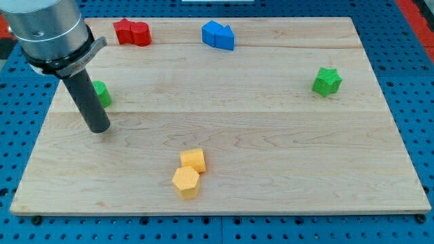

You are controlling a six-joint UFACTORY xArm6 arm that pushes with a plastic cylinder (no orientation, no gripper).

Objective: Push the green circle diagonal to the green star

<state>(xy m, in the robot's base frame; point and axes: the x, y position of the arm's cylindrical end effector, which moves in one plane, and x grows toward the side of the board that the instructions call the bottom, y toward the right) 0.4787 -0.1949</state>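
My tool is a plain dark rod with nothing to open or close, and it grips nothing; my tip [99, 128] rests on the table [271, 176] toward the view's left side. The green circle [102, 93] sits just above and slightly right of my tip, partly hidden behind the rod, so I cannot tell whether the rod touches it. The green star [327, 81] lies well apart from the circle, far across the table toward the view's right and a little nearer the view's top. Above the circle, near the table's top edge, are two red blocks [132, 32] touching each other, their shapes unclear. Further right of the circle along that same edge are two blue blocks [218, 34], also touching. Below and to the right of the circle, near the table's bottom edge, are two yellow blocks [189, 172] pressed together, the lower one looking hexagonal.
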